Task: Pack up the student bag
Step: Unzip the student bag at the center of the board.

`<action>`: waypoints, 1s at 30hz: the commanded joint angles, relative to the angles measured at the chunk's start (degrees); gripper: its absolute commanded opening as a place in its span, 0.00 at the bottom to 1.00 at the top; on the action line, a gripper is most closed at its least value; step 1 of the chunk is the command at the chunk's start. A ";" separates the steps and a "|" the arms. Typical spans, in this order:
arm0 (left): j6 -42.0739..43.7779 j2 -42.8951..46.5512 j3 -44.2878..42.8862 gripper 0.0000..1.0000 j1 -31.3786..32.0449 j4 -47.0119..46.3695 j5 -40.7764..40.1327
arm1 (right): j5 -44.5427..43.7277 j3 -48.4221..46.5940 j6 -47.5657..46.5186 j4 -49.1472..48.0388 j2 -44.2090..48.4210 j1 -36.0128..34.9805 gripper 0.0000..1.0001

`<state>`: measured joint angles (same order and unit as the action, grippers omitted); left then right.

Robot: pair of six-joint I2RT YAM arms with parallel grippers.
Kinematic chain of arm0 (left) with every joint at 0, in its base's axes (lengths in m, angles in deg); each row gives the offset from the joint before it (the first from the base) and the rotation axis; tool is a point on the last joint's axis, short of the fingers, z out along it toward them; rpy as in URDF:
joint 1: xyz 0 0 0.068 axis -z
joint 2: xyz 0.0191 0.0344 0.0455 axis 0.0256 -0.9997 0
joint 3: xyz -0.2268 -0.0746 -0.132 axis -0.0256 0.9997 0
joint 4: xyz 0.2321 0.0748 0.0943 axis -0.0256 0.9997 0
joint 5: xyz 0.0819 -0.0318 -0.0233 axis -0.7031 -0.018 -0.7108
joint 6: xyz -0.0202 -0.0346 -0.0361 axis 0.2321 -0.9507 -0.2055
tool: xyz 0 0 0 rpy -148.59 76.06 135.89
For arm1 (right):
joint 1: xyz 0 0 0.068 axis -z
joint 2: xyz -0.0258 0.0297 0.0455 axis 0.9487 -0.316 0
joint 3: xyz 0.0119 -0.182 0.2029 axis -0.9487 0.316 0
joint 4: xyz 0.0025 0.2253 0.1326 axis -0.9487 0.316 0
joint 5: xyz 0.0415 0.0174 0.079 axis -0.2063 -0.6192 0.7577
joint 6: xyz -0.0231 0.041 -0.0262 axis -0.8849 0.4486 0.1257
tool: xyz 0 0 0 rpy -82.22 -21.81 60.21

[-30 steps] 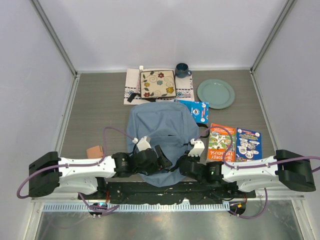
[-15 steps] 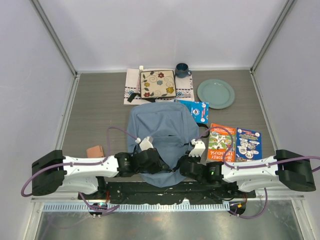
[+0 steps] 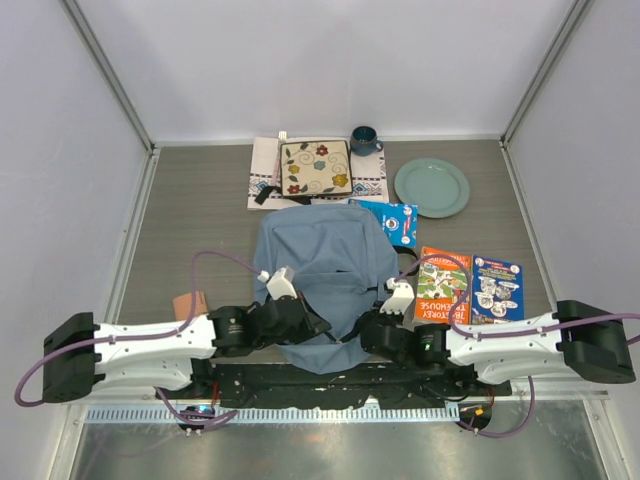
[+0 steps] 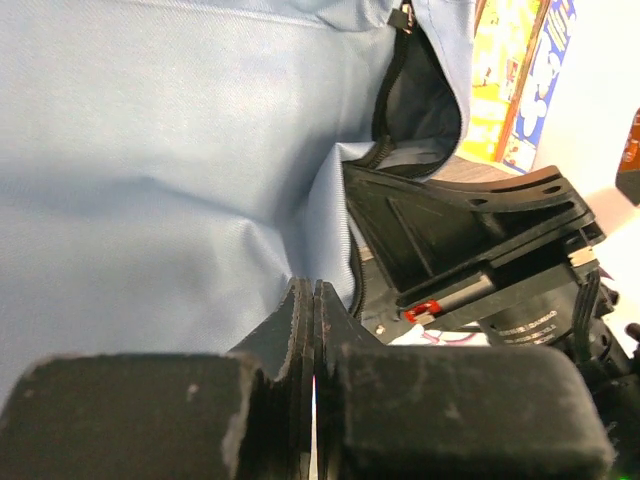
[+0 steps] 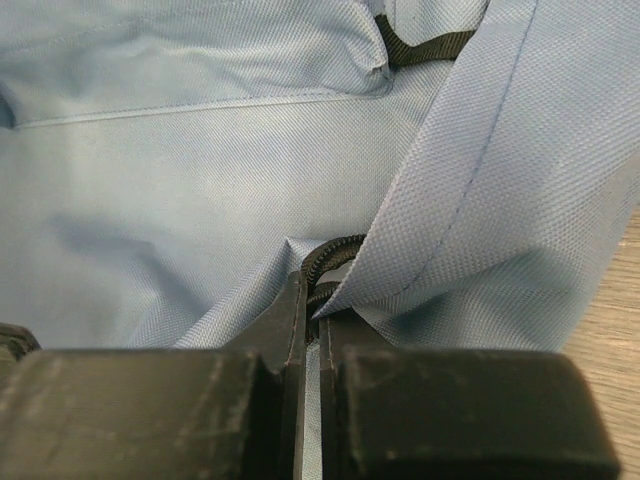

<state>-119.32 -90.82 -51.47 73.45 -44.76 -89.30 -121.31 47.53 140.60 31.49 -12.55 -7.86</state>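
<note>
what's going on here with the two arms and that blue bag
Two robot arms are working on the student bag, which lies flat on the table. The left end effector is shut above the bag's blue fabric, and the right end effector is shut on the fabric edge by the zipper. The zipper opening gapes a little. The orange book and the blue book lie beside the bag, not packed yet.
</note>
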 commanded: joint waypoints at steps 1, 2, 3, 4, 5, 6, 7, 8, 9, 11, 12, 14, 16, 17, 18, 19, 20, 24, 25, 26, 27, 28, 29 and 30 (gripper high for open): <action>3.89 5.35 -3.13 0.00 0.08 11.70 -7.77 | -6.28 -1.59 1.50 3.59 2.73 1.21 0.01; 4.68 6.40 -3.92 0.00 0.08 13.66 -8.66 | -6.19 -1.77 1.23 3.94 3.69 1.83 0.01; 5.12 8.24 -4.19 0.00 0.17 15.33 -9.28 | -6.02 -1.94 1.06 4.29 4.22 2.61 0.01; 5.39 9.30 -4.28 0.00 0.00 18.31 -10.06 | -5.67 -1.86 0.71 4.47 5.10 4.01 0.01; 5.91 10.27 -4.10 0.00 0.08 19.55 -10.94 | -5.49 -1.77 -0.08 4.47 5.80 4.90 0.01; 6.18 12.46 -3.84 0.00 0.08 20.52 -11.30 | -5.05 -1.68 -0.52 4.56 7.38 5.78 0.01; 6.53 13.52 -3.58 0.00 0.08 22.10 -11.48 | -4.09 -1.68 -1.13 4.56 8.09 7.70 0.01; 6.62 14.49 -2.70 0.00 0.08 22.90 -11.91 | -3.73 -1.68 -1.84 4.47 8.79 8.59 0.01; 6.71 16.85 -2.35 0.00 0.17 23.60 -12.18 | -3.47 -1.77 -3.50 4.47 10.19 9.47 0.01; 6.97 18.79 -1.29 0.00 0.08 25.19 -13.23 | -2.85 -1.59 -4.91 4.47 11.17 12.01 0.01; 7.15 19.59 -1.03 0.00 0.00 25.80 -13.67 | -2.59 -1.59 -6.23 4.56 11.61 12.90 0.01; 7.68 21.44 -0.85 0.00 0.08 26.60 -14.29 | -2.06 -1.77 -7.64 4.21 12.22 14.30 0.01; 7.94 22.05 -1.11 0.00 0.08 27.73 -15.08 | -1.80 -2.21 -9.57 3.95 12.05 14.84 0.01; 8.12 22.14 -1.20 0.00 0.00 28.00 -15.43 | -1.53 -2.29 -10.10 3.69 11.88 15.19 0.01; 8.20 22.06 -1.20 0.00 0.00 28.18 -15.87 | -1.18 -2.38 -10.28 3.60 11.61 15.45 0.01; 8.81 21.97 -1.11 0.00 0.00 27.74 -15.96 | -0.66 -2.73 -11.06 3.59 11.35 15.72 0.01; 9.43 21.45 -1.20 0.00 0.00 26.96 -15.70 | 0.48 -3.08 -11.86 3.68 11.00 16.07 0.01; 12.16 18.20 -1.99 0.00 0.17 21.07 -12.89 | 7.50 -7.73 -13.01 11.20 12.04 16.77 0.24; 12.60 17.15 -2.34 0.00 0.17 19.06 -11.75 | 8.39 -10.01 -12.48 13.59 13.01 16.77 0.33; 13.47 15.40 -3.13 0.00 0.09 17.99 -11.48 | 9.01 -11.25 -10.74 16.31 15.02 16.77 0.52; 13.74 14.33 -3.48 0.00 0.17 17.29 -11.31 | 9.36 -12.65 -9.68 22.08 16.26 16.77 0.59; 14.09 13.54 -3.92 0.00 0.17 15.89 -10.96 | 9.54 -14.93 -8.71 24.92 17.57 16.77 0.69; 14.96 12.92 -4.53 0.00 0.09 15.09 -10.69 | 9.37 -16.17 -6.52 27.74 18.80 16.77 0.72; 15.41 11.61 -4.80 0.00 0.17 13.43 -10.43 | 9.37 -17.31 -5.46 32.72 21.51 16.77 0.73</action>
<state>-107.60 -76.70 -53.13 73.56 -24.28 -100.41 -111.19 37.17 131.23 48.24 2.38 8.57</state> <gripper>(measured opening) 0.009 0.686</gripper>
